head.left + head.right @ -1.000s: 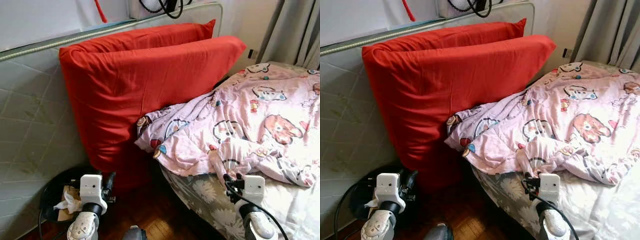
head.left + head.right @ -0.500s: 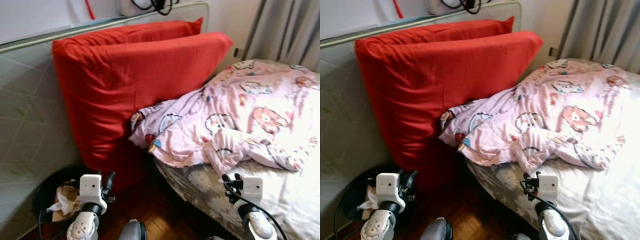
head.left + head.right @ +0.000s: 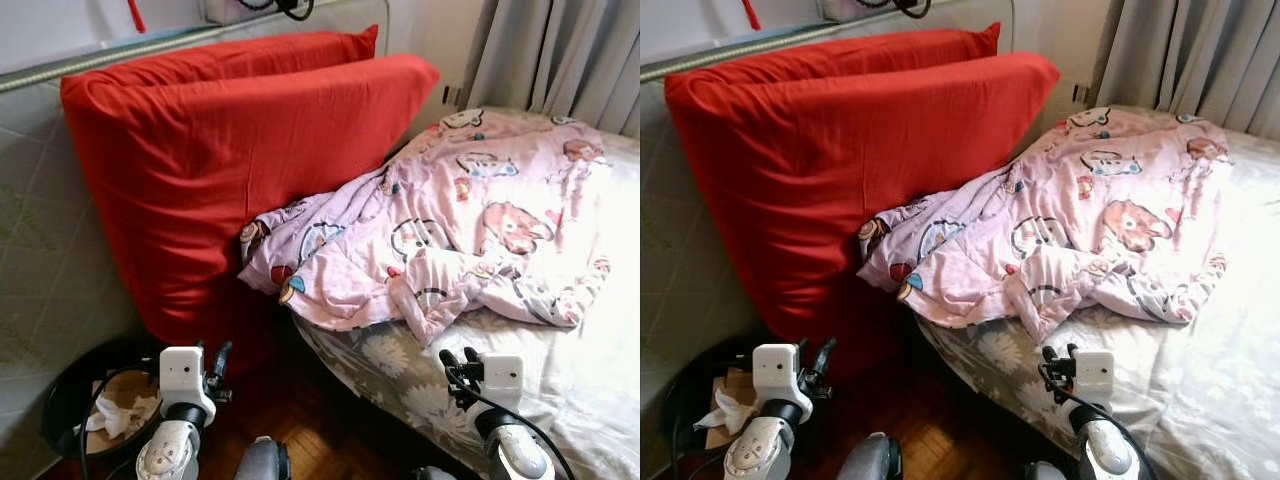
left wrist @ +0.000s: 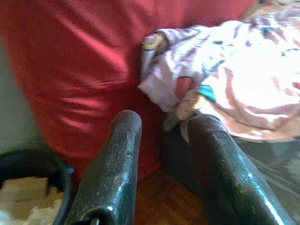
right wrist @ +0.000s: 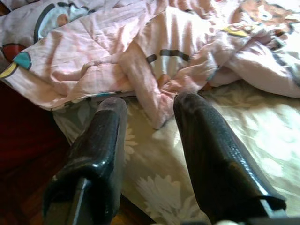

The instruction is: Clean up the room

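Note:
A crumpled pink blanket [image 3: 470,220] with cartoon prints lies heaped across the bed [image 3: 590,390], one corner hanging over its near edge. Two big red pillows [image 3: 220,160] lean upright against the padded headboard [image 3: 40,250] beside the bed. My left gripper [image 4: 161,126] is open, high over the wooden floor, facing the base of the red pillows and the blanket's corner. My right gripper [image 5: 150,105] is open too, held just before the bed's near edge, pointing at a fold of the pink blanket [image 5: 154,61]. Nothing is between either pair of fingers.
A black bin [image 3: 75,400] with crumpled white paper stands on the floor at the lower left, beside my left arm. Grey curtains [image 3: 560,55] hang behind the bed. Dark wooden floor [image 3: 300,420] runs between the pillows and the bed.
The camera has swung to the right and slightly back, so the pillows and blanket sit further left and more of the bed shows. Both arms have moved a little.

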